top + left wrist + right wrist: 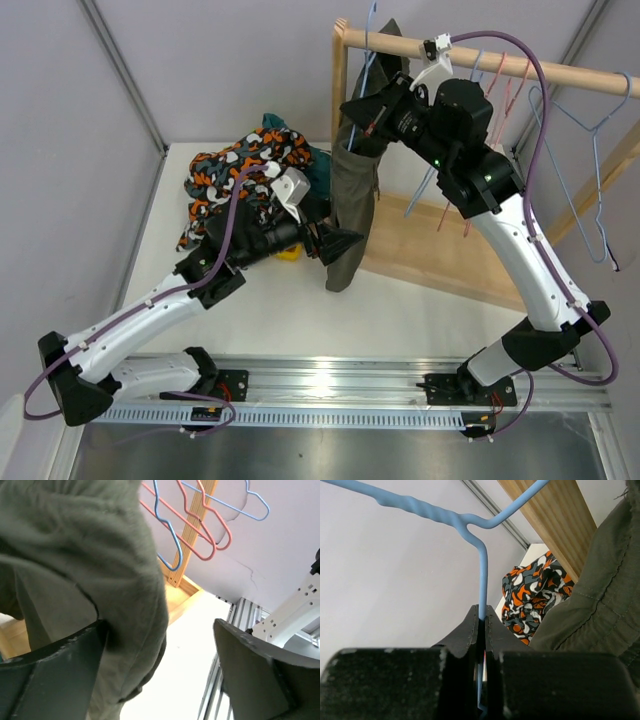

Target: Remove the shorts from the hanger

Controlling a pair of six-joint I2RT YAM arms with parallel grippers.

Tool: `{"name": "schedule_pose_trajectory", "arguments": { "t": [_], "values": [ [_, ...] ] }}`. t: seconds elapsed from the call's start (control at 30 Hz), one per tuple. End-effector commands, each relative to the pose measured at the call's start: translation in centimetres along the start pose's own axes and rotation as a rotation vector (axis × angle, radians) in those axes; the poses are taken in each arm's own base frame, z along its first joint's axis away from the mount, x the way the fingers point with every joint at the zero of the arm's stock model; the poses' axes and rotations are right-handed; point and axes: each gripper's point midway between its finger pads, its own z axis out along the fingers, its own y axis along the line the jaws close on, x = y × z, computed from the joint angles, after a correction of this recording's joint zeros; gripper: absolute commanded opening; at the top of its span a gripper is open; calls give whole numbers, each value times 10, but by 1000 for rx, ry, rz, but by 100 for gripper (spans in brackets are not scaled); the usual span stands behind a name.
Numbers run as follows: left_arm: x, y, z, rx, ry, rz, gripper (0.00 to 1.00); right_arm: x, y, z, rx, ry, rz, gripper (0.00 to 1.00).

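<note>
Olive-grey shorts (pixel 70 565) run past the left wrist view's top edge

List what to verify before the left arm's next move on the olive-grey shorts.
1. Hanger held: right gripper shut on the blue hanger, ok.
2. Jaws ready: left gripper open, ok.
3. Fabric in reach: olive-grey shorts partly between the left jaws, against one finger, ok.
4. Waistband's hold on the hanger: cannot tell, hidden by the right gripper.
5. Drop pile: camouflage shorts heaped on the table, ok.
</note>
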Motion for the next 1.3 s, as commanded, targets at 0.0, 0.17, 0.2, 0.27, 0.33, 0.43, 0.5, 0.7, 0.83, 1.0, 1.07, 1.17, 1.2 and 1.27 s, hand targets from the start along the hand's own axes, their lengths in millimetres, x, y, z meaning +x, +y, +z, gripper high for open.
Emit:
{"name": "schedule_pose_trajectory", "arguments": {
  "t": [0.0,0.17,0.2,0.27,0.33,0.43,0.5,0.7,0.83,1.0,1.07,1.17,1.2,1.27],
  "values": [
    [-34,-1,7,-38,-108,47,77,-60,50,-37,-146,-200,-56,0],
    [-29,19,25,-118,-82,75,35,-61,53,-50,-154,-212,-29,0],
    [-36,22,27,-140,-93,80,14,-61,52,-54,-153,-216,-19,0],
    [-32,28,32,-164,-80,70,0,-62,51,-59,-148,-223,-13,0],
    [-27,23,31,-147,-79,56,0,-61,49,-61,-138,-226,-12,0],
    [-13,3,19,-126,-67,55,0,-61,44,-61,-120,-227,-18,0],
    [-1,-20,7,-96,-60,45,0,-63,41,-60,-109,-228,-22,0],
    [75,-69,-14,-38,35,-8,0,-74,35,-58,-100,-245,-15,0],
    [109,-77,-20,-54,92,-16,0,-78,36,-61,-96,-243,-18,0],
    [97,-68,-7,-123,66,22,0,-75,40,-71,-111,-230,18,0],
    [94,-58,3,-179,73,72,0,-72,40,-75,-110,-215,41,0],
    [71,-28,17,-294,51,69,0,-55,46,-87,-156,-157,139,0],
    [77,-17,21,-322,80,75,0,-49,47,-91,-170,-139,171,0],
    [57,6,26,-370,55,63,0,-31,47,-104,-189,-93,255,0]
  ]
}}
